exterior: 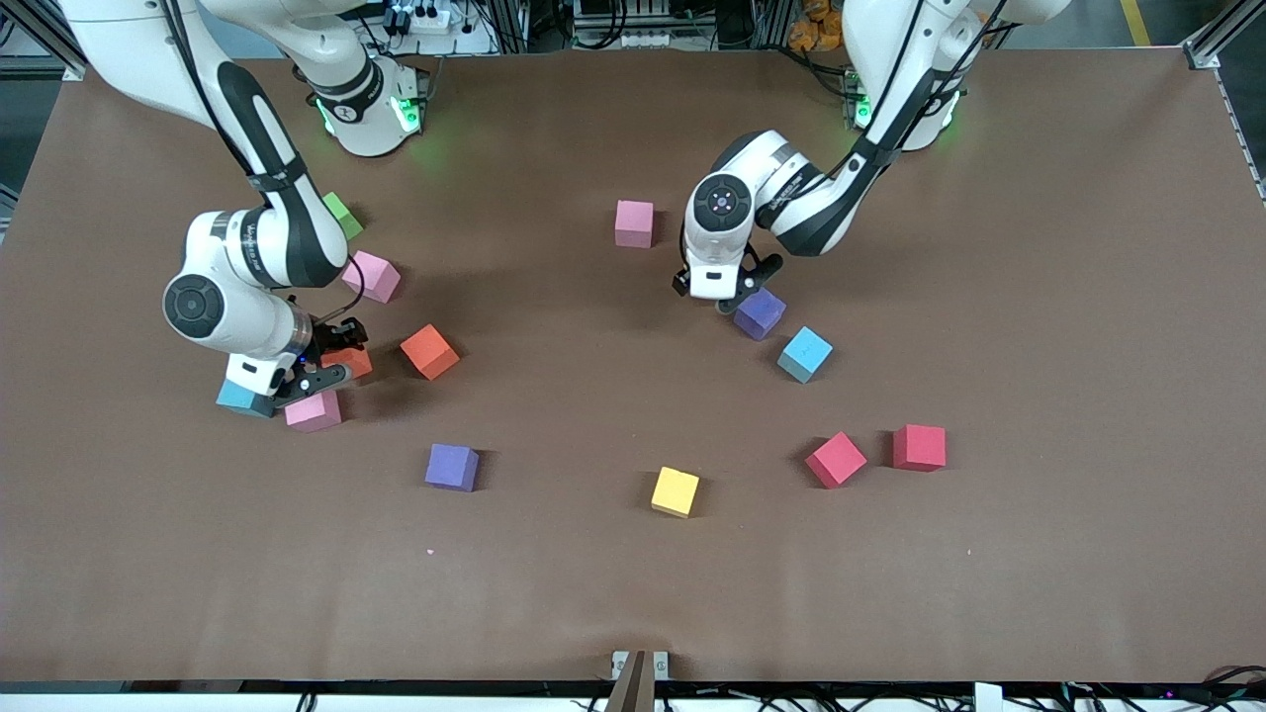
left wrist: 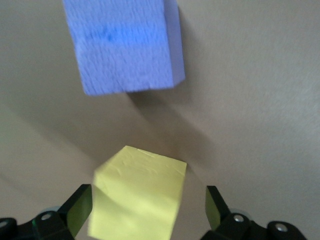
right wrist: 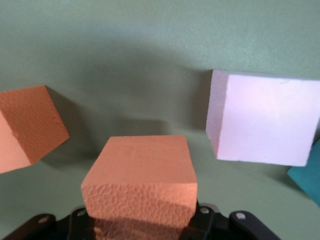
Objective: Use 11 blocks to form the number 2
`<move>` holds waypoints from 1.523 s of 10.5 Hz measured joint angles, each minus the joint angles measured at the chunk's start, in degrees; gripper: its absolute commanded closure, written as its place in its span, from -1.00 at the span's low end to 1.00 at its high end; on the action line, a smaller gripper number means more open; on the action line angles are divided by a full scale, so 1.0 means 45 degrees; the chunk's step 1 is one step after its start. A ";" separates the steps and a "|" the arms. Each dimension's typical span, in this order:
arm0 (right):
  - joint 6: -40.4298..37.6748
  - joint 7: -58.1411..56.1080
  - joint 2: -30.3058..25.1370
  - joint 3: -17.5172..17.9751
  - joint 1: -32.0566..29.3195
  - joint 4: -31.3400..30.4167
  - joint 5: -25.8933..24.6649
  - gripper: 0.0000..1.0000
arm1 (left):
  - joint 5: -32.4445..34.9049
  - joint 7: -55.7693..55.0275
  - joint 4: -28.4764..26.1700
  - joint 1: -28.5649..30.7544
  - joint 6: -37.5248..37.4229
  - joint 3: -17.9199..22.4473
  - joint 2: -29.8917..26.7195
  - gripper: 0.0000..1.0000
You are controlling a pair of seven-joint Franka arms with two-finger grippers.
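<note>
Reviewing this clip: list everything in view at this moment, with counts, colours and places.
pink foam cubes: three; two at the right arm's end, one mid-table.
orange foam cubes: two; one in the right gripper, one beside it.
light blue foam cubes: two; one beside the right gripper, one beside a purple cube.
purple foam cubes: two; one beside the left gripper, one nearer the camera.
yellow foam cubes: two; one between the left gripper's fingers, one nearer the camera.
red foam cubes: two, side by side.
green foam cube: one, near the right arm's base.
table: brown.
left gripper: open.
right gripper: shut on orange.
</note>
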 measured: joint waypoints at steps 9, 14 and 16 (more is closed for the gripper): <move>-0.0381 -0.0097 0.0000 -0.0008 -0.0015 0.0205 0.0000 0.41 | 0.0081 0.0136 -0.0396 0.0023 0.0910 -0.0169 0.0069 -1.00; -0.0382 -0.0099 0.0000 -0.0019 -0.0017 0.0229 0.0000 0.33 | 0.0109 0.1286 -0.1378 -0.0001 0.2313 -0.0188 0.0249 0.49; -0.0383 -0.0099 -0.0001 -0.0033 -0.0024 0.0330 0.0000 0.33 | 0.0110 0.1320 -0.1362 0.0052 0.2355 -0.0188 0.0220 1.00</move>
